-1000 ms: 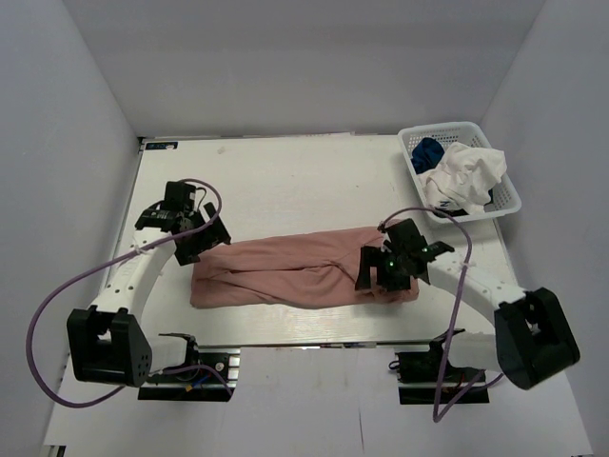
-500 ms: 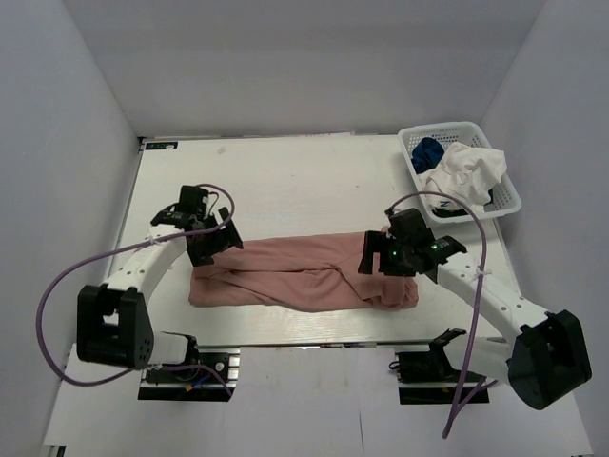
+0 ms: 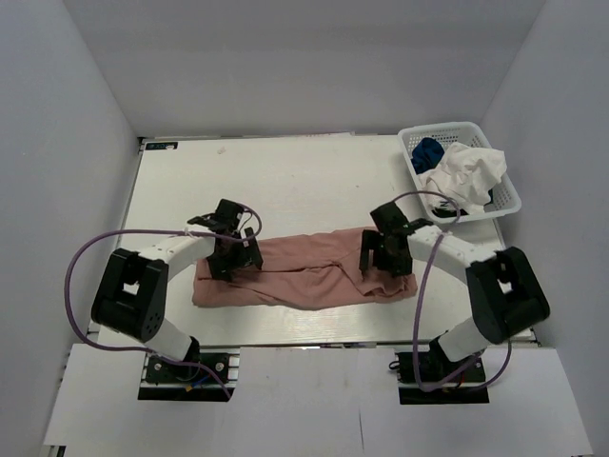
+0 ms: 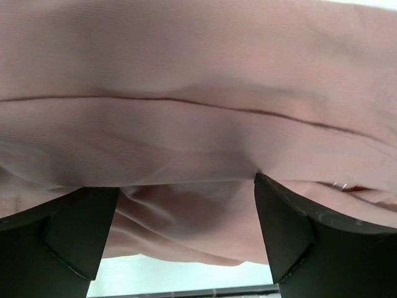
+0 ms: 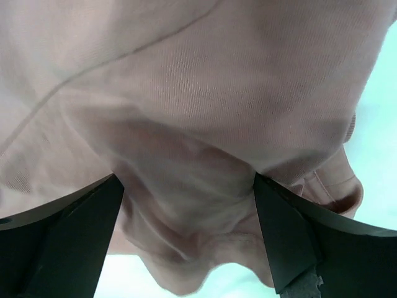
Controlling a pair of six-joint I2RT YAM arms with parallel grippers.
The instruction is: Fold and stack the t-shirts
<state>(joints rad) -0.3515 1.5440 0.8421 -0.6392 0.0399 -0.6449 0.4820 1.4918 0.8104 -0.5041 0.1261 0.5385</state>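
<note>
The white table filled the middle of the frame. A pink shirt lay across its lower centre, bunched into a long strip running left to right. A white basket sat at the upper right corner. A small dark strip, perhaps a label, lay at the upper left corner.

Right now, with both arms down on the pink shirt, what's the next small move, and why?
Probably close both pairs on the cloth. The left fingers and right fingers stand open at opposite ends of the folded pink t-shirt, with fabric bunched between them in both wrist views, so pinching looks ready.
</note>
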